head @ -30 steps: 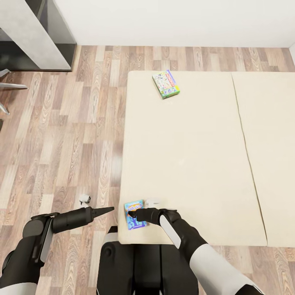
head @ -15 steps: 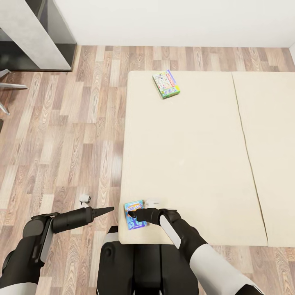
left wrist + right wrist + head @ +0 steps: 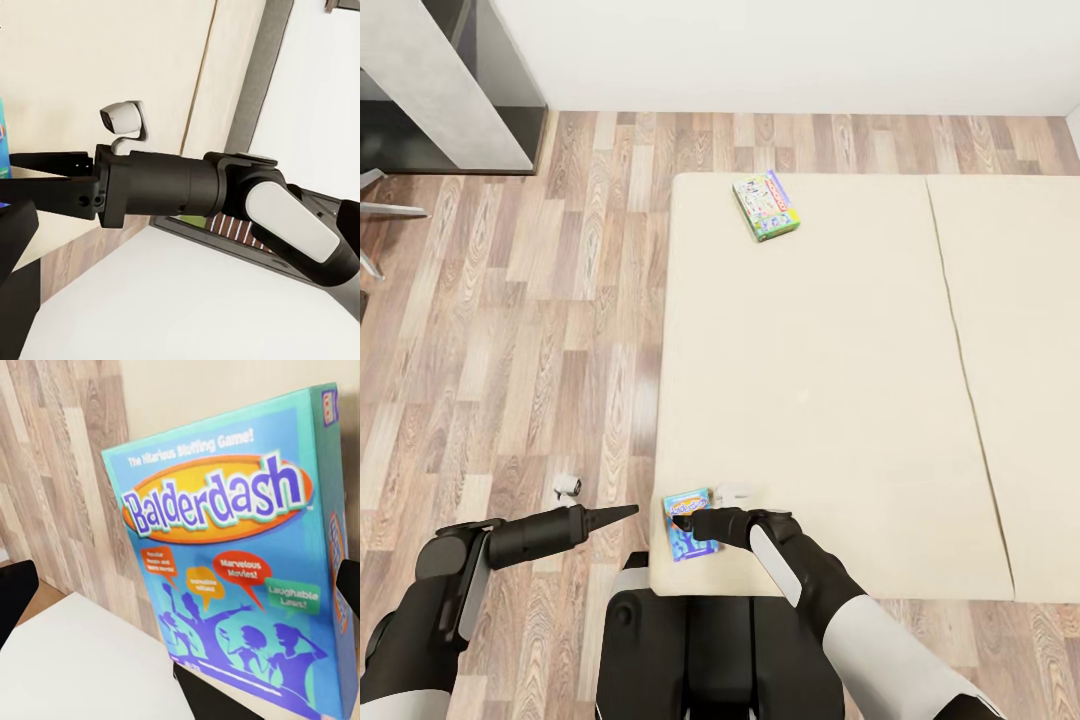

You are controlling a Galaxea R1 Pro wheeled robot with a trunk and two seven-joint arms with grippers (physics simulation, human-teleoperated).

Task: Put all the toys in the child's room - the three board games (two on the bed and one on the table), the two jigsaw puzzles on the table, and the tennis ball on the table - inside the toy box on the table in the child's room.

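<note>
Both board games are not yet taken from the bed (image 3: 830, 400): the green-edged one (image 3: 766, 205) lies at its far corner, well apart from the robot. The small blue one (image 3: 685, 522) lies at the near corner, with the right gripper (image 3: 695, 524) spread wide around it and not yet pinching. The left gripper (image 3: 622, 513) hangs over the floor, wide open, so nearly all the work is left.

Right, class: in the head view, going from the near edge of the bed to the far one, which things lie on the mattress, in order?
Right hand at the blue Balderdash box → bare beige mattress → green-edged Monopoly box near the far edge.
</note>
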